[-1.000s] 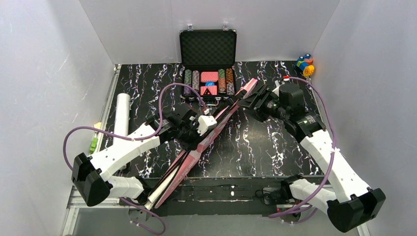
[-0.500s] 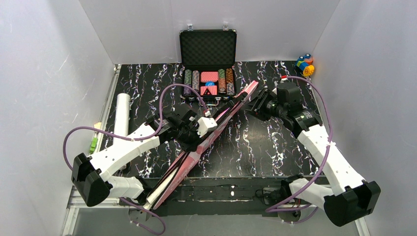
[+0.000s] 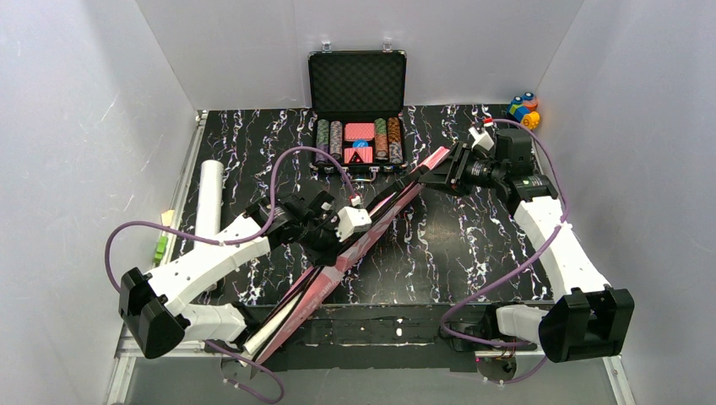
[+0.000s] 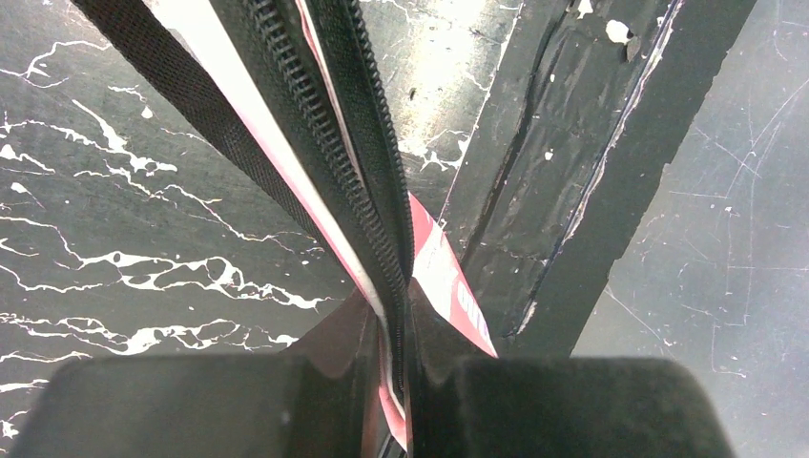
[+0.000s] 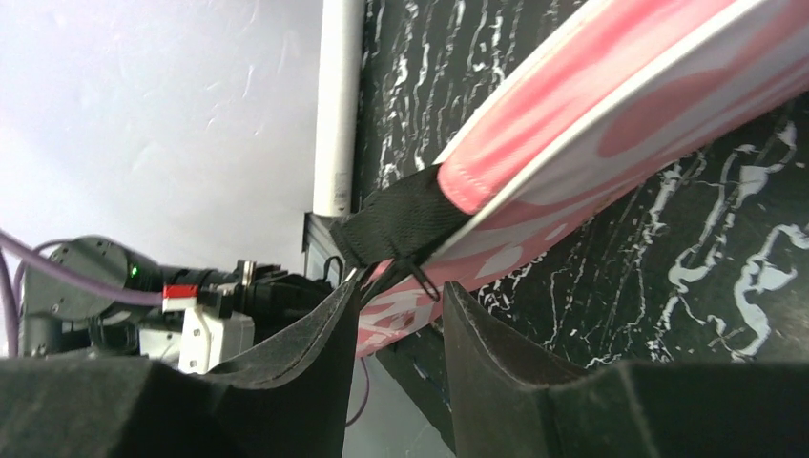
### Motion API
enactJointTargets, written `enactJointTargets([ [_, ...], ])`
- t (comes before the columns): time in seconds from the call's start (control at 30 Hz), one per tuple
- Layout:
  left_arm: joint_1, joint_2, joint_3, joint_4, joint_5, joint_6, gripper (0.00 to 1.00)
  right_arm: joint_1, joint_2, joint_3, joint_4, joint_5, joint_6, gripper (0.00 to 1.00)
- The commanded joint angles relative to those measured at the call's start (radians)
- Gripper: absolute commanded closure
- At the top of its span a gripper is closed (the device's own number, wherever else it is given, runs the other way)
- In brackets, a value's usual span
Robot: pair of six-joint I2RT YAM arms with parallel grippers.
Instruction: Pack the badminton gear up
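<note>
black zipper on pink cover; chips in open case

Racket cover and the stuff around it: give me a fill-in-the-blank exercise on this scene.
1. The left gripper is shut on the pink cover's black ____ edge.
2. The open black case behind the cover holds poker ____.
3. The long white tube lies near the table's ____ edge.
4. The small multicoloured toy sits in the far ____ corner.
Missing words: zipper; chips; left; right.
</note>
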Motion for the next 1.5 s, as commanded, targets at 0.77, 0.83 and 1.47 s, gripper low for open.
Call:
enactJointTargets([
  [0.77, 0.007, -0.045, 0.074, 0.032, 0.038, 0.031, 1.00, -0.006, -0.026, -0.070, 0.174, -0.103, 0.049, 0.81],
  [0.83, 0.007, -0.042, 0.075, 0.033, 0.037, 0.028, 1.00, -0.007, -0.032, -0.075, 0.177, -0.101, 0.051, 0.88],
  [1.47, 0.009, -0.037, 0.070, 0.050, 0.023, 0.021, 1.00, 0.152, -0.124, -0.191, 0.279, -0.065, 0.188, 0.99],
])
